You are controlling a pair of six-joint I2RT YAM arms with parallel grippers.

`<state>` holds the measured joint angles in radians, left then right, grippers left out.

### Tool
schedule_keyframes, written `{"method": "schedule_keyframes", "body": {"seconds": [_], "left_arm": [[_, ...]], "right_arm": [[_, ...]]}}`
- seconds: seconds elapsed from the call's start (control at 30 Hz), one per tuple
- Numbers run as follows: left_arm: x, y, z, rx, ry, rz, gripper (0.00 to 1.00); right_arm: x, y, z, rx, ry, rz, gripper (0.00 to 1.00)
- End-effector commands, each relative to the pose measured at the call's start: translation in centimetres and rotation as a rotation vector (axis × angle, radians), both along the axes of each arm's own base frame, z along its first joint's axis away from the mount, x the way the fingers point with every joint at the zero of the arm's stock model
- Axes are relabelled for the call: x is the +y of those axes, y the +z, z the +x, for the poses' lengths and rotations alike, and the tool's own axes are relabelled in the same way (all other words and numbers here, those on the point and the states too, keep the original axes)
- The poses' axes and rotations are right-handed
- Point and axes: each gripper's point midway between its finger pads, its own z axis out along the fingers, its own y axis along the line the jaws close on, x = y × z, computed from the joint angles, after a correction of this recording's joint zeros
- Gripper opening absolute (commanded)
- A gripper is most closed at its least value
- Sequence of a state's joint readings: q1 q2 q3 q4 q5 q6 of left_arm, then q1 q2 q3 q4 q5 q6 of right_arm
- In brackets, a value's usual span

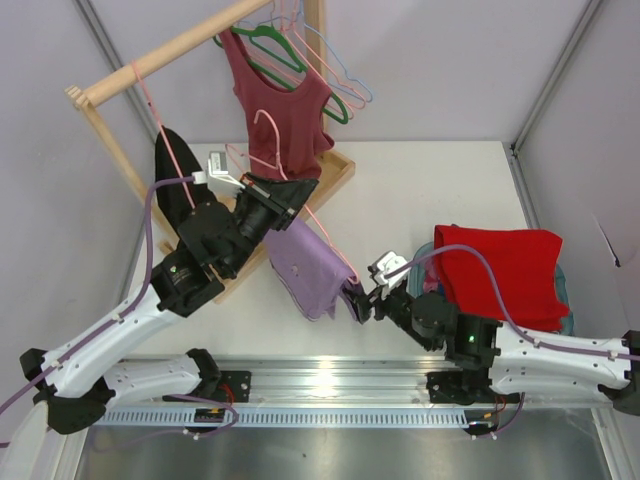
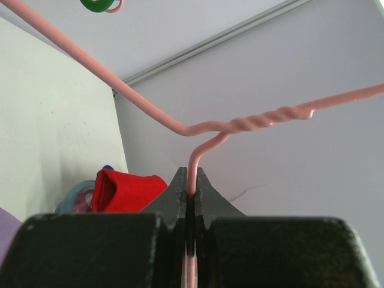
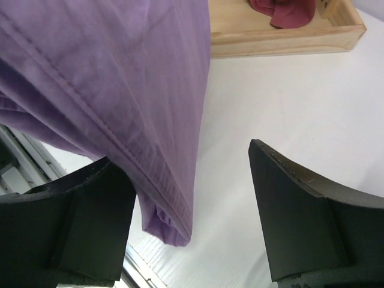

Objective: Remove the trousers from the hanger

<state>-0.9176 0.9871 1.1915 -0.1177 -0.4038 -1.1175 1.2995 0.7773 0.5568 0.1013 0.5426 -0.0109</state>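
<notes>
The lilac trousers [image 1: 310, 265] hang from the thin pale pink hanger [image 1: 335, 250], held up above the table. My left gripper [image 1: 292, 198] is shut on the hanger's wire just below its twisted neck; in the left wrist view the pink wire [image 2: 240, 125] runs down between my closed jaws [image 2: 191, 187]. My right gripper [image 1: 360, 300] is open at the trousers' lower edge. In the right wrist view the lilac cloth [image 3: 120, 78] hangs between the spread jaws [image 3: 192, 201], close to the left finger [image 3: 90, 222] and apart from the right one.
A wooden rack [image 1: 150, 60] at the back left carries a maroon top [image 1: 280, 100], green [image 1: 300, 75] and light blue hangers, and a black garment [image 1: 172, 165] on another pink hanger. Its wooden base [image 1: 335, 175] lies behind the trousers. A red cloth [image 1: 500, 270] lies in a basket on the right.
</notes>
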Motion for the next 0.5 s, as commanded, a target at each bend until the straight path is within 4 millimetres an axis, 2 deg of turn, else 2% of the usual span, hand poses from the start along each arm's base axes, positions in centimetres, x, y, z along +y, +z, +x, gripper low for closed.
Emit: {"method": "schedule_keyframes", "body": {"seconds": [0.0, 0.13, 0.33, 0.47], "left_arm": [[1.1, 5.9, -1.5, -0.102, -0.032, -0.166, 0.00], [1.0, 5.3, -1.4, -0.088, -0.035, -0.166, 0.00], [0.6, 4.9, -1.7, -0.076, -0.063, -0.170, 0.00], [0.4, 4.4, -2.1, -0.068, -0.086, -0.170, 0.00]], "right_arm": [[0.7, 2.8, 0.9, -0.069, -0.036, 0.110, 0.76], [1.0, 4.4, 1.5, -0.126, -0.057, 0.155, 0.76], [0.4, 6.2, 2.3, -0.183, -0.103, 0.183, 0.76], [-0.2, 7.4, 2.2, -0.194, -0.099, 0.254, 0.73]]}}
